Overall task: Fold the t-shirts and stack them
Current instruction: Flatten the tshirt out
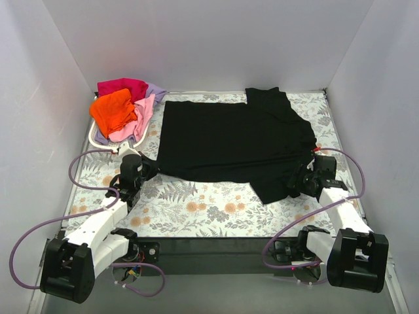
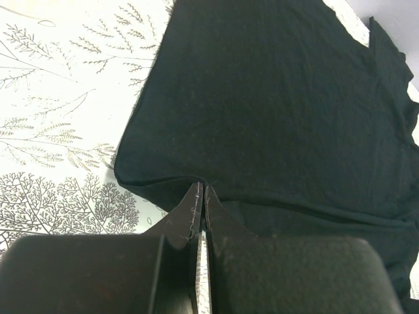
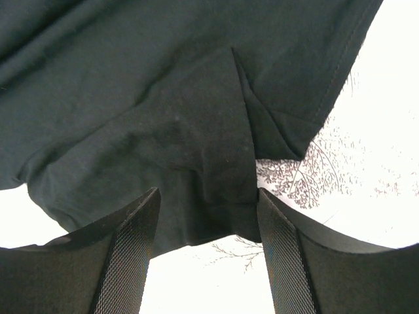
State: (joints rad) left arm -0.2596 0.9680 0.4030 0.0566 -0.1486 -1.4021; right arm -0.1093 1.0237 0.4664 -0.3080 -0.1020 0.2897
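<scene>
Fold start, top view: black t-shirt (image 1: 236, 140) flat between both grippers | left wrist: left gripper (image 2: 200, 196) closed, tips at hem just ahead, pinch uncertain | right wrist: right gripper (image 3: 206, 196) open astride sleeve; next: close, lift together.

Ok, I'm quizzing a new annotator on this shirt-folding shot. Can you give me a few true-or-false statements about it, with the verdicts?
1. The black t-shirt lies spread out on the table. True.
2. The right gripper is closed. False: its fingers stand apart, with black cloth between them.
3. The left gripper is shut, its tips at the black t-shirt's edge. True.
4. The orange shirt lies flat on the table beside the black one. False: it sits crumpled on top of the coloured pile in the basket at the far left corner.
</scene>
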